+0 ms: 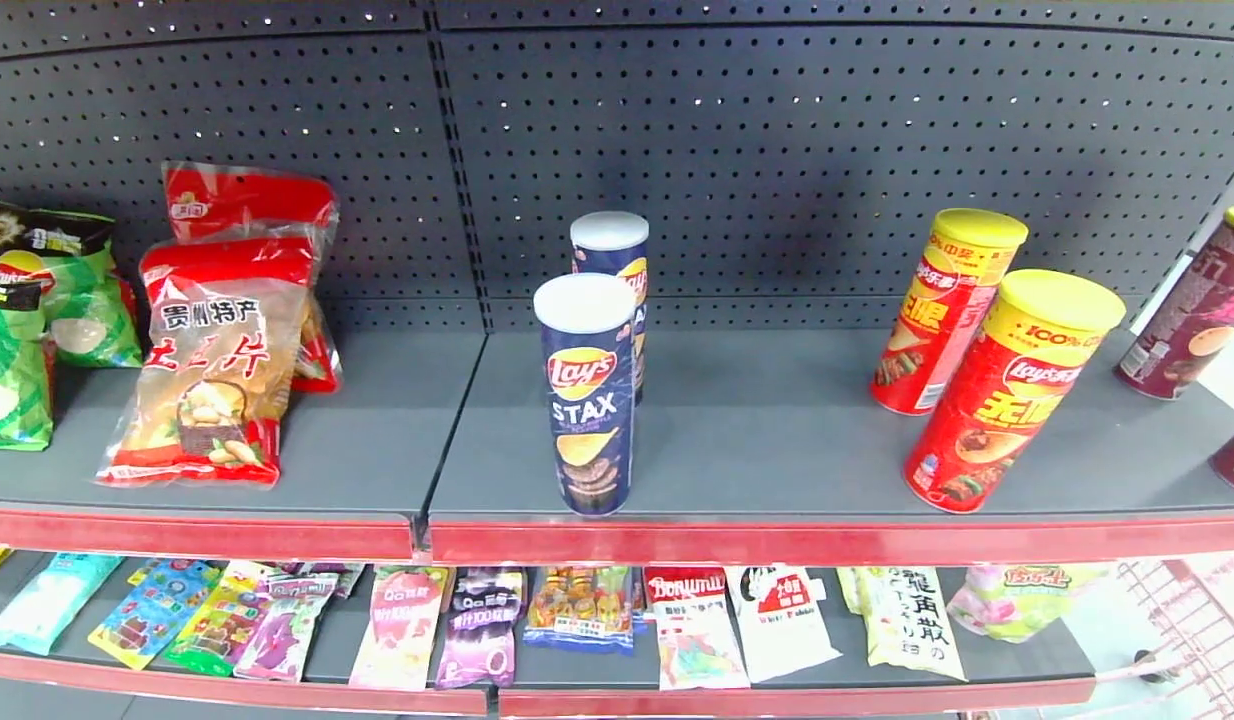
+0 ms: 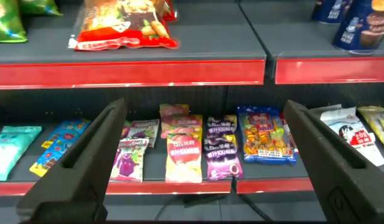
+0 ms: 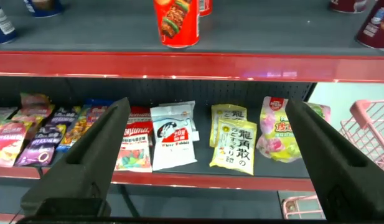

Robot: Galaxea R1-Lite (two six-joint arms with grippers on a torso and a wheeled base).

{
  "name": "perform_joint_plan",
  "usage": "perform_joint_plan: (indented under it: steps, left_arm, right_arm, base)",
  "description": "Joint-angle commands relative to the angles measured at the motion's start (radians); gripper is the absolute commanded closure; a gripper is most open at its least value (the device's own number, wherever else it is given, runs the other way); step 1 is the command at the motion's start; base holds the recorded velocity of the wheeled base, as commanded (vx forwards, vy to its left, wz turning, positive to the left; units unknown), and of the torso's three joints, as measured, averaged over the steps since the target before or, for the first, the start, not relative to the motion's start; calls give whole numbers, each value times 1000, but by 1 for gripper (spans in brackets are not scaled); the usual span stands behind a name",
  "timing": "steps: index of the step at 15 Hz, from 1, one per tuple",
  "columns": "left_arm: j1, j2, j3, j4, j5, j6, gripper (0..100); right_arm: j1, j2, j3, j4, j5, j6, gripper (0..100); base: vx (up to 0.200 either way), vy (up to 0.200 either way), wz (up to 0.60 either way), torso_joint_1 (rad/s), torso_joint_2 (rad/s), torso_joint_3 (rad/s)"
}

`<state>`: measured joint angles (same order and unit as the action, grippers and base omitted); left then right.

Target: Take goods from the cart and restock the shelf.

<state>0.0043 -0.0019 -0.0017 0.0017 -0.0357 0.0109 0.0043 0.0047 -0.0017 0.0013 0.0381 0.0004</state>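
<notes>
The grey upper shelf carries two blue chip cans, one behind the other, and two red cans with yellow lids to their right. My left gripper is open and holds nothing; it faces the lower shelf's candy packets, below the red shelf lip. My right gripper is open too, with nothing between its fingers, in front of the white and yellow snack packets. The pink wire cart stands to the right of the shelving.
Red bags of crisps and green bags fill the upper shelf's left end. Dark maroon cans stand at its far right. Bare shelf lies between the blue and red cans. A perforated back panel closes the shelf behind.
</notes>
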Motion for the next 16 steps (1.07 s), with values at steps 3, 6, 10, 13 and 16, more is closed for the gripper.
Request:
perform_joint_plan:
  steps: [3,6,10,13,16]
  left_arm:
    - [0,2,0,0,0,0,0]
    - [0,2,0,0,0,1,0]
    - [0,2,0,0,0,1,0]
    - [0,2,0,0,0,1,0]
    - [0,2,0,0,0,0,0]
  right_arm:
    - [0,-3,0,0,0,0,0]
    - [0,-3,0,0,0,0,0]
    - [0,-3,0,0,0,1,0]
    - [0,-3,0,0,0,1,0]
    - [0,-3,0,0,0,0,0]
  base:
    - [0,-200,0,9,1,4]
    - [0,-200,0,14,4,2]
    - [0,-200,0,1,1,2]
    - [0,-200,0,2,5,2]
    - [0,-200,0,2,4,9]
